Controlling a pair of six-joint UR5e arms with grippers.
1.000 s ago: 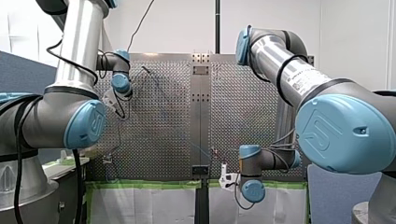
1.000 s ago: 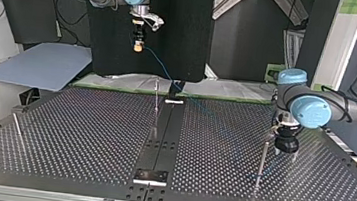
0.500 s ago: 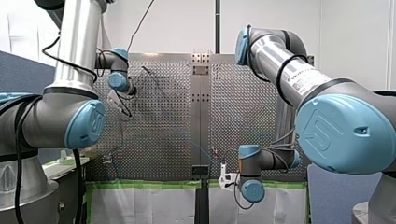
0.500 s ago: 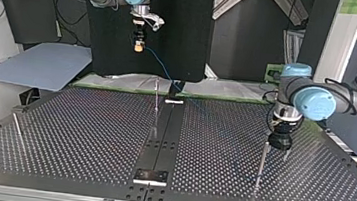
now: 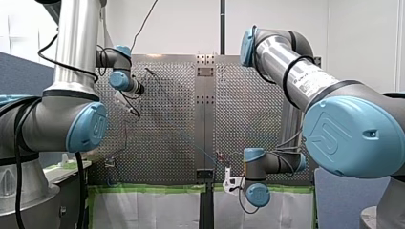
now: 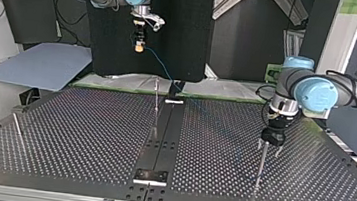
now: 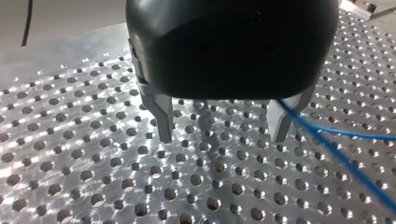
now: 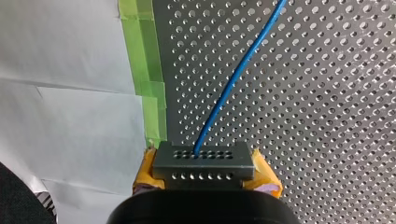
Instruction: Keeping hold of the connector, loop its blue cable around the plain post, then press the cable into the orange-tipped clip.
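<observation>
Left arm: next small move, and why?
Probably shift my left tool sideways toward the blue cable before closing. Its fingers are open and the cable runs outside one finger, not between them; my right tool holds the connector.

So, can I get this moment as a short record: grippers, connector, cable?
right gripper: shut on connector, yellow pads, held above the table
blue cable: leaves the connector, runs out over the table
left gripper: open, metal fingers, low over the table, off to the side of a thin post
blue cable at left gripper: passes beside one finger, not gripped
</observation>
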